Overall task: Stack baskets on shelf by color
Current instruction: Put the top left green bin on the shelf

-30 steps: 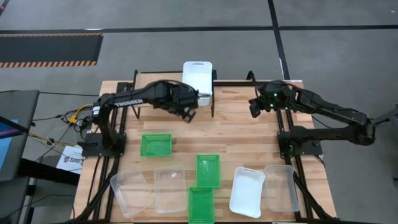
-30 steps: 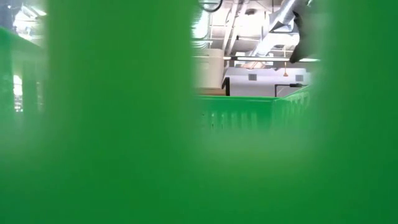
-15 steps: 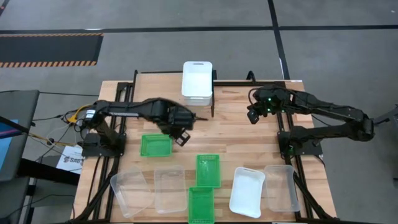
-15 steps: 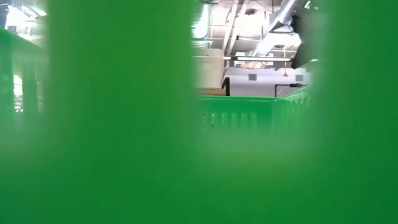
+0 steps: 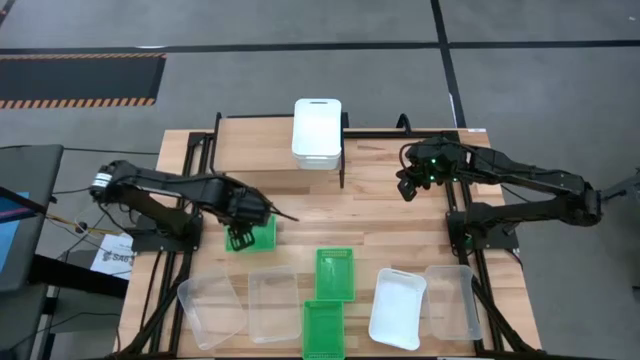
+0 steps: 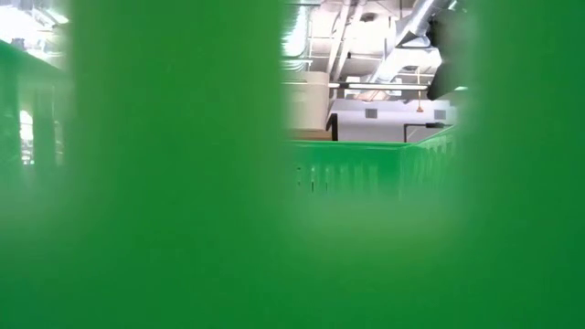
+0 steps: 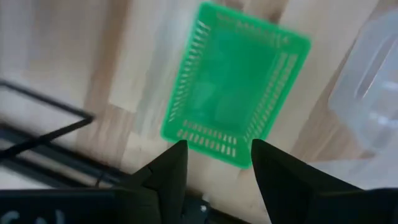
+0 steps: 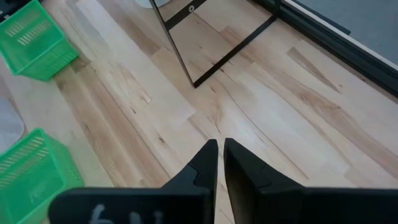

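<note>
My left gripper [image 7: 214,163] is open and points down over a green basket [image 5: 258,232] at the table's left; its fingers stand above the basket's near short rim [image 7: 205,142] and touch nothing. On the shelf [image 5: 260,140] at the table's far edge, a white basket [image 5: 317,132] rests on its base at the right end. My right gripper [image 8: 220,155] hovers over bare wood right of the shelf, with a narrow gap between its fingers. Two more green baskets [image 5: 335,273] [image 5: 323,328] sit end to end near the front.
Two clear baskets [image 5: 212,310] [image 5: 273,305] lie at the near left. A white basket [image 5: 397,307] and a clear one [image 5: 455,300] lie at the near right. A green basket wall [image 6: 174,164] right at the lens fills most of the low view.
My left gripper has left the white basket on the shelf, swung toward the table's near left and sunk. It has rolled at the wrist on the way and now hangs over the left green basket. No basket has moved.
</note>
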You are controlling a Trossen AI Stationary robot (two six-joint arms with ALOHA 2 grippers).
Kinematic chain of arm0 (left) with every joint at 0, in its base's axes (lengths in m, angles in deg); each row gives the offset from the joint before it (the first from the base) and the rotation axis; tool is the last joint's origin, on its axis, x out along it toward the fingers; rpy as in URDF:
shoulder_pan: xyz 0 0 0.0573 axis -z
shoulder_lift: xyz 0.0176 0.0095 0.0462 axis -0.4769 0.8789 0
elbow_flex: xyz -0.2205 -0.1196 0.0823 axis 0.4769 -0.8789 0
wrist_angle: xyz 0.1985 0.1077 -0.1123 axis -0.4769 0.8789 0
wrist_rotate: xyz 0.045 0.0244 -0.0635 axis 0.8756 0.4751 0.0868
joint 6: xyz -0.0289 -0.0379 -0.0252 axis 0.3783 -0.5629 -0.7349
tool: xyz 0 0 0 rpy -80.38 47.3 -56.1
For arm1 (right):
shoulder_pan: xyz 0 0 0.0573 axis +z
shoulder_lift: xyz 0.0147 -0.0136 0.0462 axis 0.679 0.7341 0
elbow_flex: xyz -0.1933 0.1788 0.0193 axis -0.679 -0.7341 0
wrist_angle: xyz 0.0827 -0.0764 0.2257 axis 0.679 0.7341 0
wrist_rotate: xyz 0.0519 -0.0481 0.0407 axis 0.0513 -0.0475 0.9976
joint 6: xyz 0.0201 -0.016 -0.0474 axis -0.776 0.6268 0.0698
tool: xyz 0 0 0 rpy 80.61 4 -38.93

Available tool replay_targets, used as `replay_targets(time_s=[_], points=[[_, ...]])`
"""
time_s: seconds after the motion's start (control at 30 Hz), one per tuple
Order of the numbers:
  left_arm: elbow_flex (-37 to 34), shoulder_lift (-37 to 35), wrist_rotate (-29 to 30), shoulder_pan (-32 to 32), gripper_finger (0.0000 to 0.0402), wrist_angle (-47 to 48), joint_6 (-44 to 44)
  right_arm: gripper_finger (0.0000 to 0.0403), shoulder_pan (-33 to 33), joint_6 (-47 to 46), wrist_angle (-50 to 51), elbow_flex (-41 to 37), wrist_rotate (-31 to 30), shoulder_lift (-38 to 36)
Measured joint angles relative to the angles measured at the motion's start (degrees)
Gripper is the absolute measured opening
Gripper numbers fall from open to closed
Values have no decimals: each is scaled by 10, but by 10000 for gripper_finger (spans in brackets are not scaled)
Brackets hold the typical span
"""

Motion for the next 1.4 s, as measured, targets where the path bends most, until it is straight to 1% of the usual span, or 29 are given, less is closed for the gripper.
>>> replay_targets(time_s=[0.07, 0.1, 0.23, 0.33, 0.47, 0.6, 0.67, 0.77, 1.0, 1.1, 1.27, 1.3, 1.4], points=[[-41, -4, -2, 0, 161, -25, 34, 52, 0, 0, 0, 0, 0, 0], [-60, -4, 8, 0, 159, -33, 44, 52, 0, 0, 0, 0, 0, 0], [-117, -4, 82, -7, 154, -85, 63, 52, 0, -3, -1, 0, 0, 0], [-150, -4, 99, -21, 149, -127, 97, 52, 0, -5, -2, 0, 0, 0], [-186, -4, 83, -45, 140, -197, 150, 52, -2, -5, -3, 0, 0, 0], [-212, -4, 83, -75, 132, -233, 191, 52, -2, -6, -3, 0, 0, 0], [-226, -4, 71, -92, 129, -246, 201, 52, -2, -9, -3, 0, 0, 0], [-245, -4, 33, -110, 125, -263, 216, 52, -2, -16, -3, 0, 0, 0], [-266, -4, 21, -129, 114, -291, 235, 52, -2, -18, -3, 0, -1, 0], [-266, -4, 12, -133, 90, -295, 236, 52, -2, -21, -3, 0, -1, 0], [-266, -4, 15, -146, 16, -296, 223, 52, -2, -21, -2, 0, -1, 0], [-266, -4, 15, -149, 9, -297, 216, 52, -2, -21, -2, 0, -1, 0], [-266, -4, 18, -155, 8, -299, 199, 52, -2, -20, -3, 0, -1, 0]])
